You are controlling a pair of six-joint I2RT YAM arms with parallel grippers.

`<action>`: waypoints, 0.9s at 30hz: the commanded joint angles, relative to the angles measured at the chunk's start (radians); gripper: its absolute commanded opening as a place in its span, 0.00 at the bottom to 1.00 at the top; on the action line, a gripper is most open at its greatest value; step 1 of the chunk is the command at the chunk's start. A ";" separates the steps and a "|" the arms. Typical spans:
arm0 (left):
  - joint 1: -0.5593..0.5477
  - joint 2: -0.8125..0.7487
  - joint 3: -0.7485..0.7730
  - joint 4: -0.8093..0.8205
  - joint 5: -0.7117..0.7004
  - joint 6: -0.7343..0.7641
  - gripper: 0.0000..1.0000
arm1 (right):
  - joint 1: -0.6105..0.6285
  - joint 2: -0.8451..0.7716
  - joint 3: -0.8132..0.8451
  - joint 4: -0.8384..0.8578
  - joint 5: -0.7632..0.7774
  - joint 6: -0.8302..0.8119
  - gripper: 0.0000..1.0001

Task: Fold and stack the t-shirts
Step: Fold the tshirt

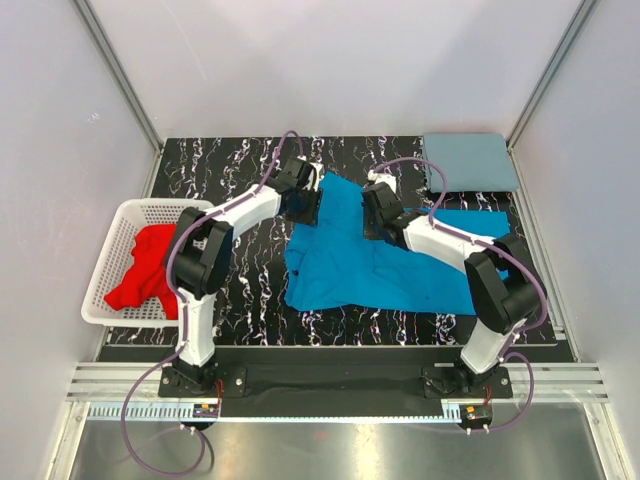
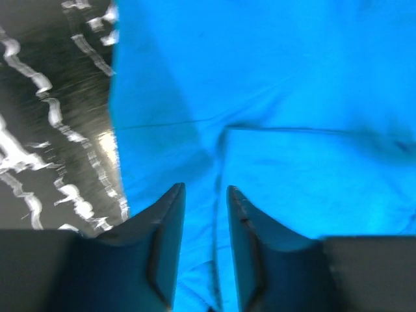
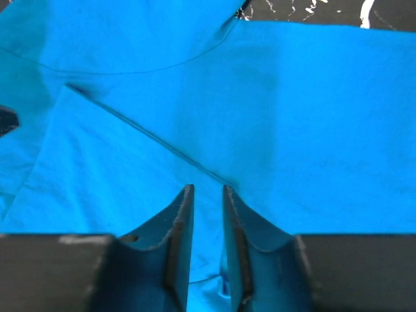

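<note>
A bright blue t-shirt (image 1: 370, 265) lies spread and partly folded on the black marbled table (image 1: 250, 290). My left gripper (image 1: 305, 205) hangs over its far left part, jaws parted a little; in the left wrist view (image 2: 205, 188) a seam of the blue shirt (image 2: 273, 97) runs through the gap. My right gripper (image 1: 375, 215) is over the shirt's upper middle, jaws narrowly parted (image 3: 208, 188) above a folded edge of the blue cloth (image 3: 292, 117). A dusty grey-blue t-shirt (image 1: 468, 162) lies folded at the far right corner. A red t-shirt (image 1: 145, 265) lies crumpled in the basket.
The white lattice basket (image 1: 105, 270) stands at the table's left edge. White walls with metal posts close in the back and sides. The arm bases stand on a rail at the near edge.
</note>
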 commanded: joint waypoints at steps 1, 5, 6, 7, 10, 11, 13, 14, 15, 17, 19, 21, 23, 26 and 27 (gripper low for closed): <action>-0.002 -0.116 0.031 -0.089 -0.174 -0.027 0.45 | -0.007 -0.012 0.093 -0.116 0.070 0.045 0.35; 0.000 -0.271 -0.101 -0.126 -0.231 -0.066 0.48 | -0.025 -0.034 0.164 -0.378 0.078 0.166 0.41; -0.002 -0.333 -0.174 -0.126 -0.160 -0.069 0.48 | -0.034 -0.038 0.159 -0.406 0.032 0.185 0.41; -0.002 -0.363 -0.211 -0.125 -0.117 -0.072 0.48 | -0.056 -0.044 0.150 -0.428 0.006 0.218 0.38; -0.017 -0.487 -0.392 -0.085 0.041 -0.083 0.47 | -0.100 -0.098 0.046 -0.442 -0.106 0.268 0.30; -0.029 -0.518 -0.437 -0.070 0.104 -0.093 0.47 | -0.111 -0.130 0.025 -0.434 -0.131 0.278 0.29; -0.037 -0.600 -0.557 -0.016 0.164 -0.106 0.46 | -0.132 -0.161 -0.017 -0.420 -0.200 0.308 0.28; -0.044 -0.625 -0.592 0.005 0.193 -0.125 0.46 | -0.161 -0.181 -0.058 -0.396 -0.228 0.317 0.27; -0.046 -0.666 -0.659 0.032 0.206 -0.136 0.46 | -0.177 -0.187 -0.075 -0.387 -0.246 0.326 0.27; -0.046 -0.680 -0.712 0.113 0.267 -0.159 0.45 | -0.200 -0.190 -0.114 -0.367 -0.272 0.344 0.27; -0.046 -0.665 -0.764 0.173 0.304 -0.168 0.43 | -0.215 -0.182 -0.130 -0.358 -0.286 0.352 0.26; -0.049 -0.635 -0.782 0.188 0.342 -0.170 0.41 | -0.229 -0.173 -0.149 -0.345 -0.297 0.352 0.25; -0.055 -0.625 -0.787 0.178 0.320 -0.162 0.40 | -0.237 -0.170 -0.163 -0.338 -0.297 0.349 0.25; -0.058 -0.625 -0.801 0.171 0.290 -0.149 0.40 | -0.251 -0.167 -0.180 -0.327 -0.292 0.345 0.25; -0.058 -0.619 -0.801 0.170 0.289 -0.146 0.40 | -0.257 -0.163 -0.183 -0.324 -0.291 0.343 0.25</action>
